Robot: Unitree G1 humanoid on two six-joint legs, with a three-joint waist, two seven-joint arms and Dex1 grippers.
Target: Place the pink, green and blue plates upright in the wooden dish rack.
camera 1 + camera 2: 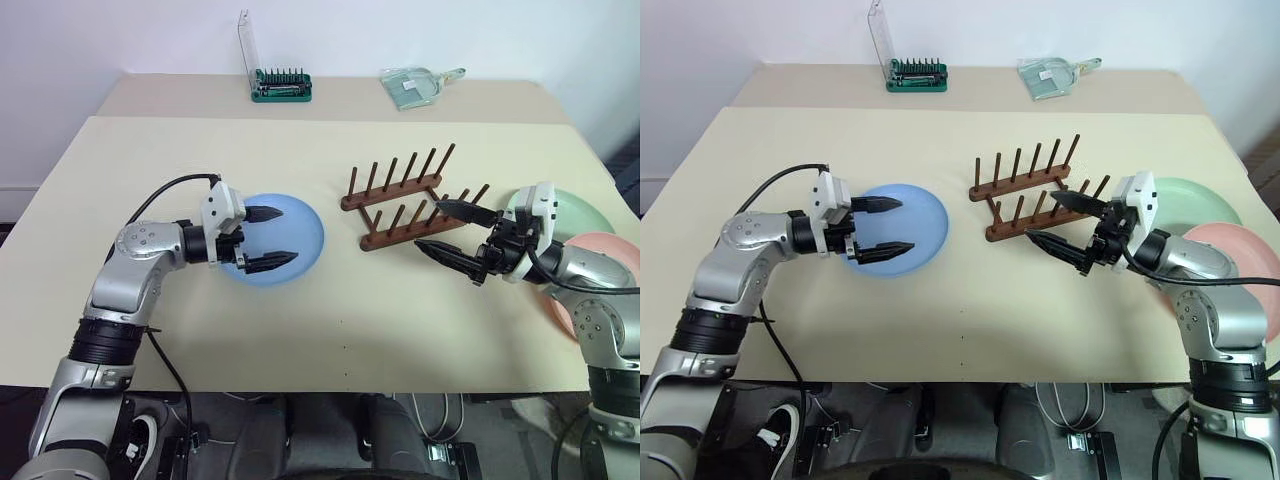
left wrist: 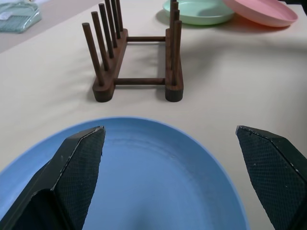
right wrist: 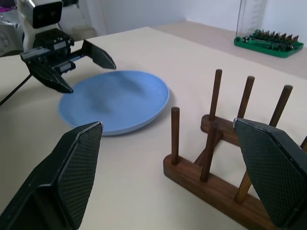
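The blue plate (image 1: 290,228) lies flat on the beige table, left of centre. My left gripper (image 1: 290,235) hovers open over its left half, one finger on each side of the plate's middle, holding nothing. The wooden dish rack (image 1: 400,200) stands empty at the centre. My right gripper (image 1: 427,224) is open just at the rack's right end, its upper finger close to the near rail's pegs. Behind that arm the green plate (image 1: 578,208) and the pink plate (image 1: 610,252) lie at the table's right edge, the pink one nearer and partly hidden by the arm.
A green screwdriver-bit case (image 1: 280,87) with its clear lid raised stands at the back. Right of it lies a clear scoop-like tray (image 1: 412,86). A seam (image 1: 320,118) joins the back table to the front one. Bare tabletop (image 1: 350,320) stretches in front of the rack.
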